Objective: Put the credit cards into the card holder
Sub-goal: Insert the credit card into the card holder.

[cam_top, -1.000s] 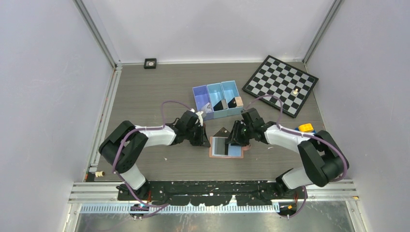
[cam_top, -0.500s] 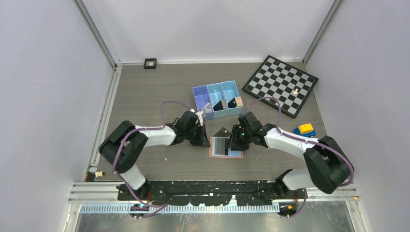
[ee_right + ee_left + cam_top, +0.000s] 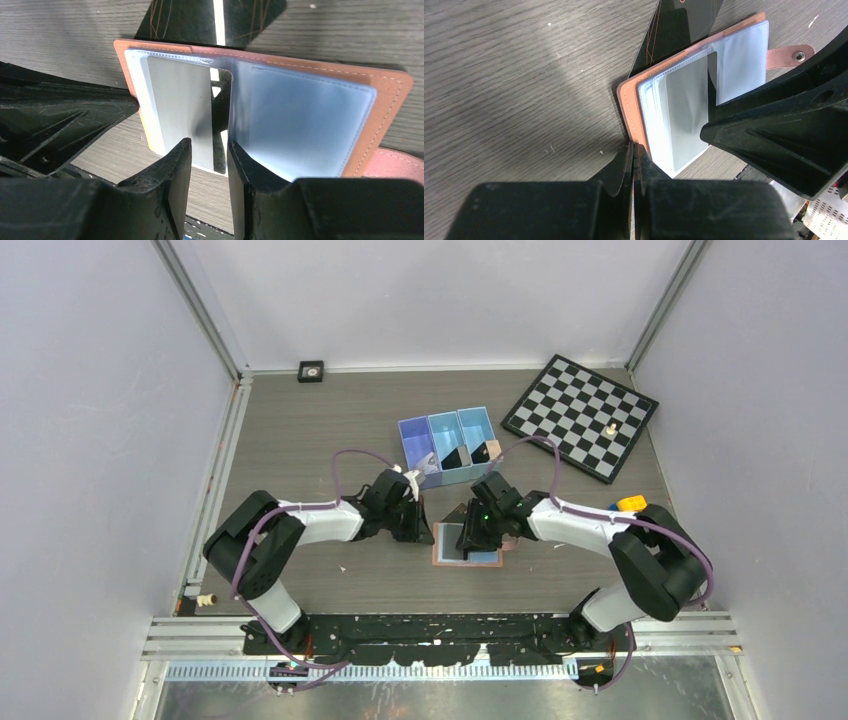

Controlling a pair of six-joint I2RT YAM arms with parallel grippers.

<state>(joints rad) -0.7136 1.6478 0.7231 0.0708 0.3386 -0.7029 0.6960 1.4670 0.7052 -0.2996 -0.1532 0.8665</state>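
A: What is the right gripper [image 3: 209,146] doing?
B: Its jaws are standing part open, clamping nothing. It is hovering over the right end of 1 glossy card [image 3: 175,105], which is lying in the clear sleeve on the left page of the open card holder [image 3: 390,100].
A: And the left gripper [image 3: 633,150]?
B: It is closed on nothing, with its tips sitting at the holder's orange edge at 9 o'clock, apparently pinning it to the surface [image 3: 300,430].
A: Is the card sitting fully home?
B: I am not managing to tell how deep it is. I am judging the step as seating it.
A: How should that be going?
B: The right fingers should be nudging the right edge straight toward 9 o'clock, low and flat. The left should be pressing down so the holder is not sliding or folding. Drifting sideways is risking a jam at the stitched seam.
A: What is waiting?
B: A 2nd card [image 3: 200,20] is lying loose at the holder's far edge, at 12 o'clock. A 3rd card [image 3: 455,455] is showing in the middle compartment of the blue bin [image 3: 415,425], farther that way.
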